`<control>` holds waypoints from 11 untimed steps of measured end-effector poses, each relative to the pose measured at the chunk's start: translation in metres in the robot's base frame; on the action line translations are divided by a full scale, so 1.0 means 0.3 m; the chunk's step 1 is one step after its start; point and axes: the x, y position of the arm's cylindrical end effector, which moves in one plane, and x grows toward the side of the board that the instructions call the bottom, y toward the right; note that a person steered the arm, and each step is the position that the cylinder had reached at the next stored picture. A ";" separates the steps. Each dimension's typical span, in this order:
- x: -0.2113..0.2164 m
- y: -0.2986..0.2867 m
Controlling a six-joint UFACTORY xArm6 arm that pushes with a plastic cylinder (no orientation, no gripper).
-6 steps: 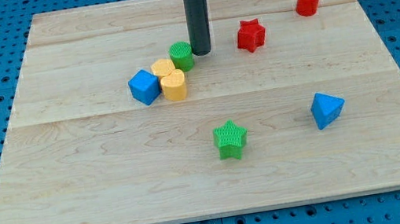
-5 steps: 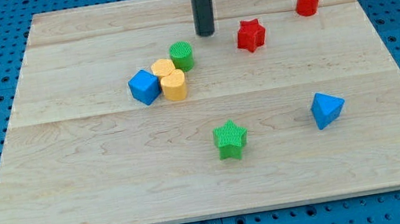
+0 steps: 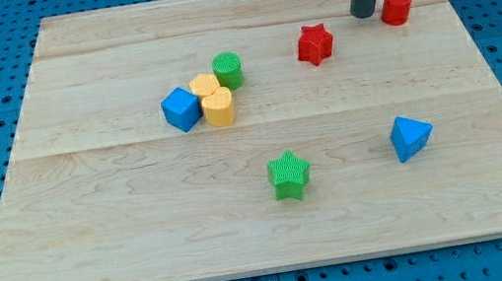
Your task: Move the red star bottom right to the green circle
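Observation:
The red star lies on the wooden board right of centre near the view's top. The green circle stands to its left, touching a cluster of yellow blocks. My tip is at the view's top right, above and to the right of the red star, with a gap between them. It stands right next to the left side of a red cylinder.
Two yellow blocks and a blue cube sit clustered just below-left of the green circle. A green star lies toward the view's bottom centre. A blue triangular block lies at the right.
My tip has moved from beside the green circle up and then far right to the red cylinder. The red cylinder has shifted slightly right.

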 end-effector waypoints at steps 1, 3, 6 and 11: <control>0.049 -0.052; 0.147 -0.139; 0.171 -0.338; 0.042 -0.347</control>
